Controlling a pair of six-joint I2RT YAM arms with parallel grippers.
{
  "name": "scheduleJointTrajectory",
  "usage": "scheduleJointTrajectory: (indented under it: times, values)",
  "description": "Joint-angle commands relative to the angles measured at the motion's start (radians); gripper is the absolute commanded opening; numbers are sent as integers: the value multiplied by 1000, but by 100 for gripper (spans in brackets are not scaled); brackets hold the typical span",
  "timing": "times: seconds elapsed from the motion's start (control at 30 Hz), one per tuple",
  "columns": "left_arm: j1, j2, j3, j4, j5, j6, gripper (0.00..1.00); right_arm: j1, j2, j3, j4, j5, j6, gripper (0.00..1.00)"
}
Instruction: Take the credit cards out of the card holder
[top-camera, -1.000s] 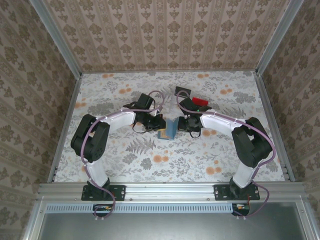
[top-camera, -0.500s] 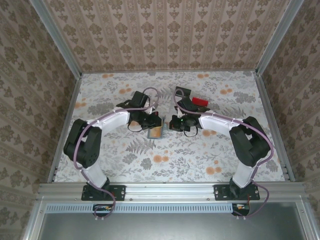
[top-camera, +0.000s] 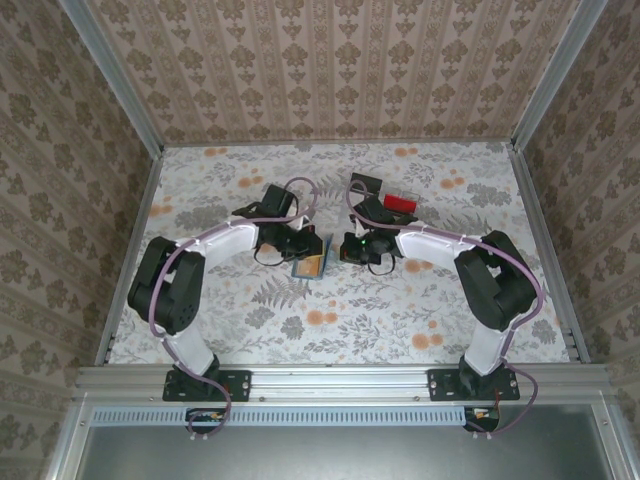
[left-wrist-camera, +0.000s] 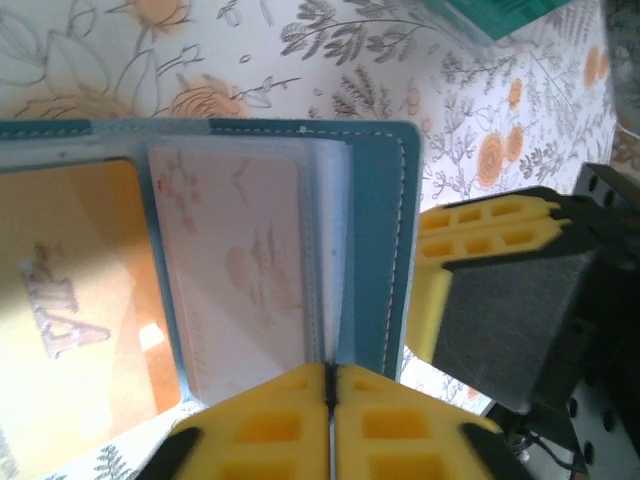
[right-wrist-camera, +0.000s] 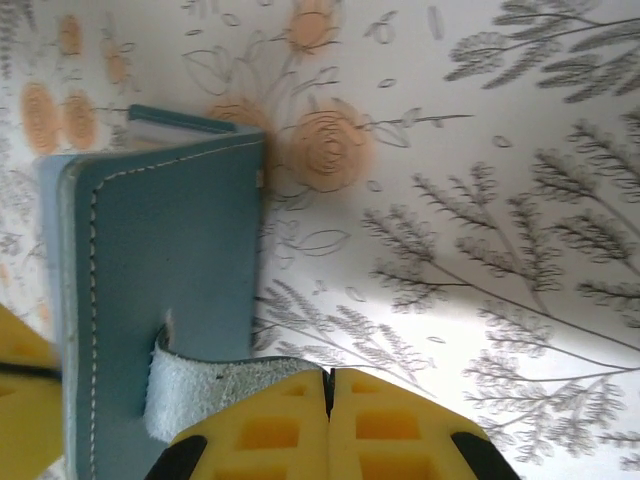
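The teal card holder (top-camera: 311, 264) is held up open between the two grippers at mid-table. In the left wrist view its inner side (left-wrist-camera: 385, 220) faces me, with an orange-tan credit card (left-wrist-camera: 75, 300) and a pale credit card (left-wrist-camera: 240, 280) in its pockets. My left gripper (left-wrist-camera: 330, 378) is shut on the holder's lower edge beside the pale card. The right gripper's yellow fingers (left-wrist-camera: 480, 225) show just past the holder. In the right wrist view the holder's outer face (right-wrist-camera: 160, 260) shows, and my right gripper (right-wrist-camera: 328, 380) is shut on its grey-white strap (right-wrist-camera: 210, 390).
A red block (top-camera: 400, 203) and a black block (top-camera: 364, 183) lie at the back right behind the right arm. A teal object (left-wrist-camera: 510, 12) sits at the top edge of the left wrist view. Patterned walls close in the floral table (top-camera: 330, 330) on three sides.
The card holder has moved left and a little forward, going from spread wide to partly folded. The left arm drew back to the left; the right gripper followed it leftward.
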Motion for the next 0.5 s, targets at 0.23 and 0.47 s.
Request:
scheduleJointTrajectory:
  times: [0.23, 0.47]
  values:
    - [-4, -2, -8, 60, 44, -25, 53, -22, 25, -7, -92, 116, -25, 1]
    - [20, -36, -37, 73, -29, -64, 63, -26, 15, 15, -136, 169, -42, 12]
